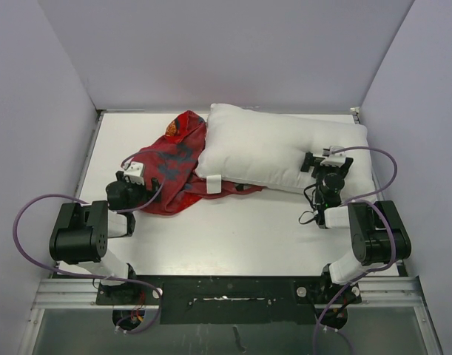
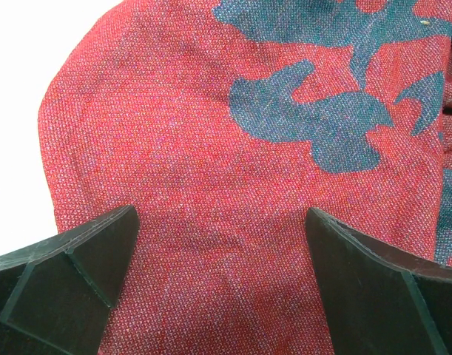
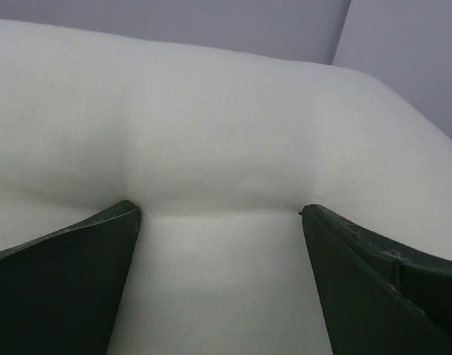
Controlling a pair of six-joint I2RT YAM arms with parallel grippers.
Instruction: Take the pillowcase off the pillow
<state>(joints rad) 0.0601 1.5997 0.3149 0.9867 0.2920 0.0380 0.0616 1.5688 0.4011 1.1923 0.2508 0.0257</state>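
left hand (image 2: pixel 222 213) spread wide, right hand (image 3: pixel 220 209) too

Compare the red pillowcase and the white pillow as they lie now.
The bright red fabric pillowcase carries dark blotches; the plain white puffy pillow is unprinted. The pillowcase lies crumpled; the pillow lies plump and smooth. The pillowcase sits left, the pillow right. Both rest on the white table, touching.

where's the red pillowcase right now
In the top view the pillowcase lies bunched on the left half of the table, against the left end of the pillow, with the left gripper open right over it.
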